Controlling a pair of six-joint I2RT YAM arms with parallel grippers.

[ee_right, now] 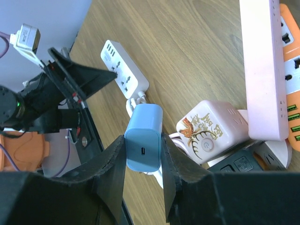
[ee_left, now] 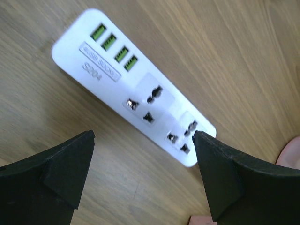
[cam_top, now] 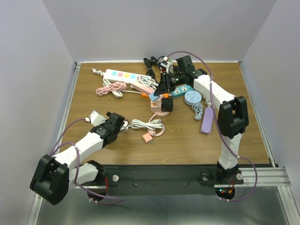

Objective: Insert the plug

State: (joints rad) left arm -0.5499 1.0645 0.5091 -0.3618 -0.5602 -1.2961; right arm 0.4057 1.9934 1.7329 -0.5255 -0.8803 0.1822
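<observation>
Currently my right gripper [ee_right: 143,143] is pinching the blue plug [ee_right: 144,123] by its two flat sides, one finger on each. The plug's small port face is turned toward the wrist camera. It hangs above the wooden table [ee_right: 187,42], in no socket.

My left gripper [ee_left: 143,135] has its jaws spread wide with nothing between them. It hovers over the white power strip [ee_left: 136,105], which lies flat on the table, four green USB ports at one end and two universal sockets at the other.

Seen from overhead, the plug is near the table's middle, well apart from that strip. A pink power strip [ee_right: 262,70] and a pink adapter cube [ee_right: 208,131] with a dragon print lie just beside the plug.
</observation>
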